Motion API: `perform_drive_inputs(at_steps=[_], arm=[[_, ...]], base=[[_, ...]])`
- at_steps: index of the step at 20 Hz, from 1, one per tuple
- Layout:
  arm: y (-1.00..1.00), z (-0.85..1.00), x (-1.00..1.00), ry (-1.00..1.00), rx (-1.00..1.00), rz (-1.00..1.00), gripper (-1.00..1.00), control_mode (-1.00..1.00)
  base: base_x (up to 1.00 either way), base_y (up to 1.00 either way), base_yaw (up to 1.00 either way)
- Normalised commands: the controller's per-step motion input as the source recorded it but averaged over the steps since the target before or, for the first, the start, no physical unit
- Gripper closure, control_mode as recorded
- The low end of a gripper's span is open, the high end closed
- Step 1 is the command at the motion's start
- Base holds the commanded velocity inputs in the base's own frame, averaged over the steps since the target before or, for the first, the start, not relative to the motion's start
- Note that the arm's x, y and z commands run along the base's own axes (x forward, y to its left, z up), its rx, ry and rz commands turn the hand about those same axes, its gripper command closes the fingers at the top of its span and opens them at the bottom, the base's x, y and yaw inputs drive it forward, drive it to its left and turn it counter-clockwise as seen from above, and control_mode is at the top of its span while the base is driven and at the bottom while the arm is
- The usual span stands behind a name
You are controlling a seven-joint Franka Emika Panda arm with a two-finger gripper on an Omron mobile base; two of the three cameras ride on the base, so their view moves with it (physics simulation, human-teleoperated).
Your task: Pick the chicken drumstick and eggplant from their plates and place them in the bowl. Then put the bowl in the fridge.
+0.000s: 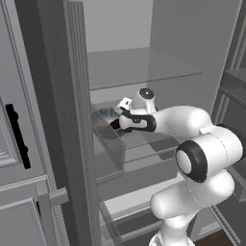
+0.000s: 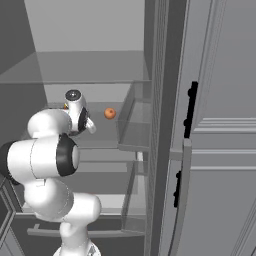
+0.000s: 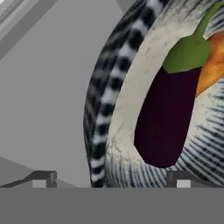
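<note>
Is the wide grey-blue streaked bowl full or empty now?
Not empty: the wide grey-blue streaked bowl holds the dark-purple eggplant and the orange-brown chicken drumstick beside it.

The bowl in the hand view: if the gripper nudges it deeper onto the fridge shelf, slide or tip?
The bowl looks wide and rigid, so it likely slides. The eggplant and chicken drumstick lie loose inside and may shift or roll.

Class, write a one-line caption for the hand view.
Eggplant and chicken drumstick lie together inside the streaked bowl.
</note>
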Motion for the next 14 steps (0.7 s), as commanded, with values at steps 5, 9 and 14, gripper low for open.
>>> perform_drive_inputs(at_steps=[5,9,14], arm=[[-0.06,0.5,-0.78,-0.03,0.02,0.03,-1.0,-1.0],[-0.12,0.39,-1.0,-0.03,0.01,0.01,-1.0,-1.0],[-0.07,0.63,-1.0,0.0,0.01,0.0,-1.0,-1.0]], base=[[0.0,0.0,0.0],[0.0,0.0,0.0],[0.0,0.0,0.0]])
